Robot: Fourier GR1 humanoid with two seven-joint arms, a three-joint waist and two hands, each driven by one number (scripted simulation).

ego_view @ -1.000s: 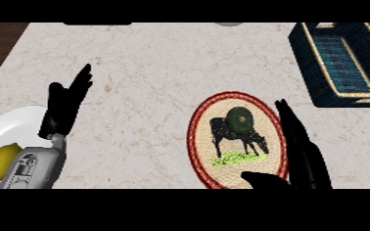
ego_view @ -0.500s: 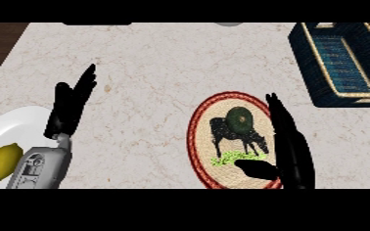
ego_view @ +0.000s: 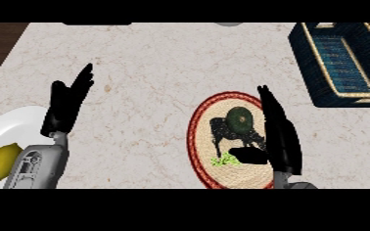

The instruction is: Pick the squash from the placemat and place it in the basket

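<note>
Straight black fingers (ego_view: 271, 110) beside round green squash (ego_view: 239, 119)

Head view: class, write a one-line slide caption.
Open right robot hand beside the squash on the placemat; basket waits at the counter's far right.

Even, soft light falls on the pale marble counter (ego_view: 159, 68) from above, with no glare or bright hot spots. Shadows are faint: no dark cast shadow shows beside the right hand (ego_view: 283, 137) or the left hand (ego_view: 66, 103), and both read as flat black shapes with little surface detail. The dark squash (ego_view: 239, 119) shows only a dim sheen. The basket (ego_view: 314, 54) interior stays dark blue and low in contrast. The white plate (ego_view: 22, 125) is the brightest area.
</note>
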